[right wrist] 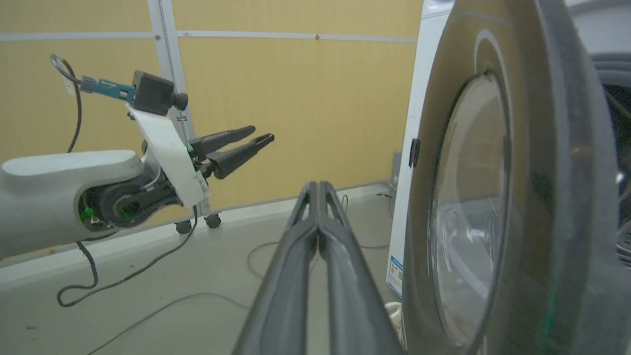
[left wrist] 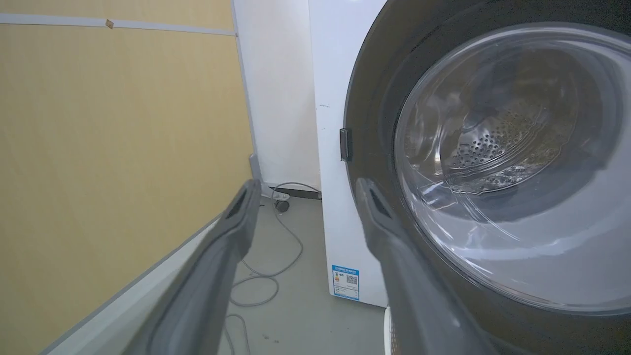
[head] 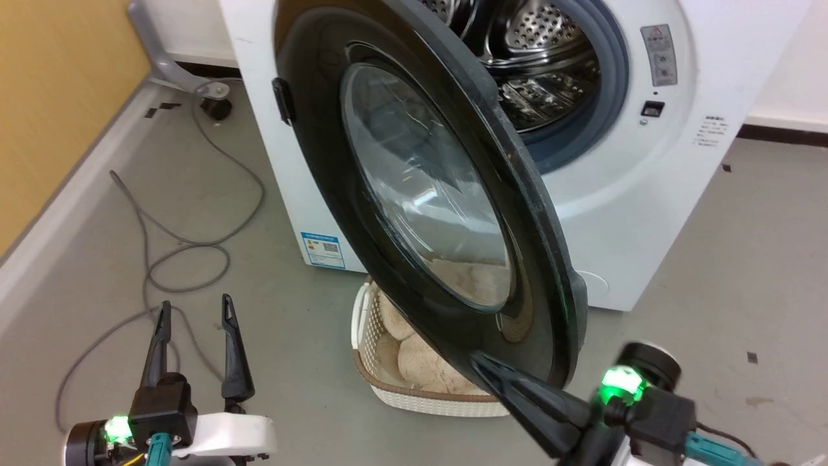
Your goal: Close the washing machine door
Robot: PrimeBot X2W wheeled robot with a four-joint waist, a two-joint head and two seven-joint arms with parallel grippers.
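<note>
The white washing machine (head: 634,194) stands ahead with its steel drum (head: 543,58) exposed. The washing machine door (head: 420,188), black-rimmed with a bulging glass window, hangs open and swings out toward me. My right gripper (head: 477,361) is shut with nothing in it, its tips by the lower outer face of the door (right wrist: 473,207). In the right wrist view the right gripper (right wrist: 318,186) sits just left of the door, and contact is unclear. My left gripper (head: 194,310) is open and empty over the floor, left of the door (left wrist: 493,162); the left gripper (left wrist: 305,186) points past the machine's side.
A cream basket (head: 381,388) holding a beige plush toy (head: 414,362) sits on the floor under the door. A grey cable (head: 194,252) loops across the floor at left. A yellow wall (head: 58,97) runs along the left. The left arm (right wrist: 64,192) reaches in.
</note>
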